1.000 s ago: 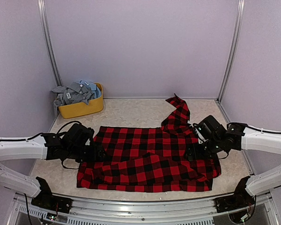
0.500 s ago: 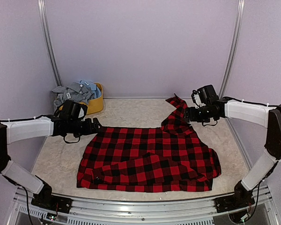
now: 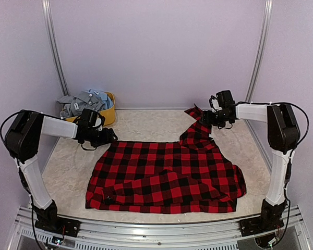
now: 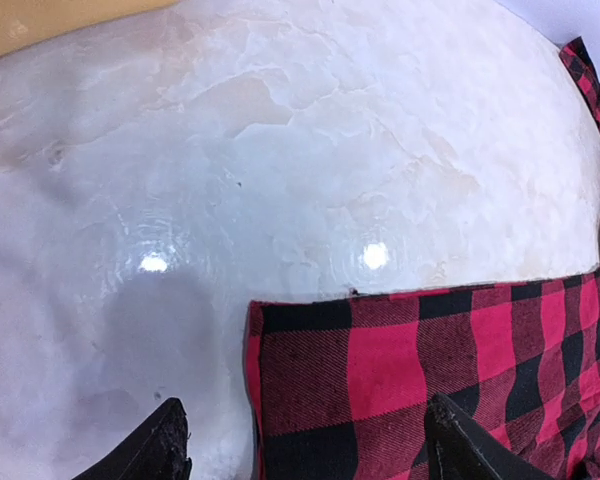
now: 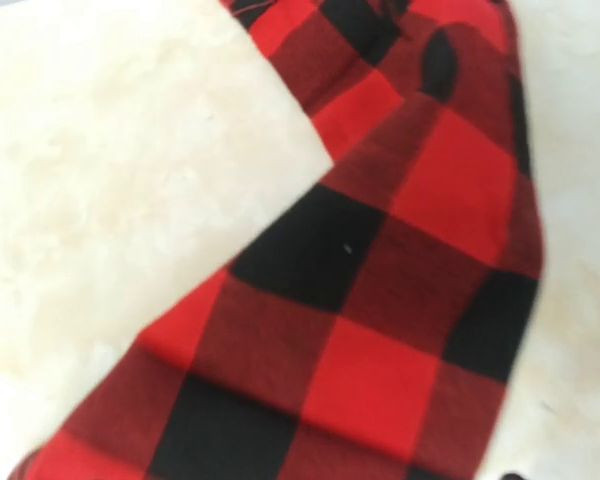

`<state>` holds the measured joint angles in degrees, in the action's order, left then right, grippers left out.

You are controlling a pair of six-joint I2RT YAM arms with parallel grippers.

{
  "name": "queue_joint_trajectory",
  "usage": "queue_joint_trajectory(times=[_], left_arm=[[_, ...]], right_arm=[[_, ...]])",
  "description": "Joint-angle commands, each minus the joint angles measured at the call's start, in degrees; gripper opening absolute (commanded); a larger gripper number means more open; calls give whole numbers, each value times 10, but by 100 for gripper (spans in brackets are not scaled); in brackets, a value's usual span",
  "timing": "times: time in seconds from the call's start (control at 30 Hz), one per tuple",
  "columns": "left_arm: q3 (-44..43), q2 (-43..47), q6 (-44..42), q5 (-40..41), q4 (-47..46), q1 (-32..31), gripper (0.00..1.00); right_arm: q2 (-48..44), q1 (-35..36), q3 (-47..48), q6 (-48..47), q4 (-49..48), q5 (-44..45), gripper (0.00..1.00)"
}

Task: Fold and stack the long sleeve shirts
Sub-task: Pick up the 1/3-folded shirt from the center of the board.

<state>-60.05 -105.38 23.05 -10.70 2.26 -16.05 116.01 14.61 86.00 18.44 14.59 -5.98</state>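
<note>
— Where is the shirt?

— The red-and-black flannel lies spread on the worktop, on the near side of the yellow tub, which holds the grey and pale blue shirts. My left claw, jaws wide, straddles the corner nearest the tub. My right claw, also open, hovers over the sleeve farthest from it.

— The risk?

— Pinching one layer only, I judge, or closing beside the edge. Then the fold drags crooked.
</note>
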Motion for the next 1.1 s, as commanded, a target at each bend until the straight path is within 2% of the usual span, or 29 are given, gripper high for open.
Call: queue_joint_trajectory(times=[0.0, 0.23, 0.53, 0.67, 0.83, 1.07], left_arm=[[-26, -45, -27, -31, -18, 4, 75], [-27, -76, -45, -41, -43, 4, 74], [-27, -86, -53, -48, -48, 3, 66], [-17, -79, -50, -51, -52, 4, 64], [-21, -78, -53, -62, -51, 3, 63], [-24, -78, -78, -77, -50, 4, 66]], right_arm=[[50, -5, 60, -4, -9, -23, 80], [132, -4, 151, 15, 4, -2, 77], [211, 4, 257, 32, 33, 101, 78], [257, 10, 328, 32, 67, 129, 75], [278, 11, 340, 37, 67, 130, 59], [267, 11, 326, 27, 65, 144, 30]])
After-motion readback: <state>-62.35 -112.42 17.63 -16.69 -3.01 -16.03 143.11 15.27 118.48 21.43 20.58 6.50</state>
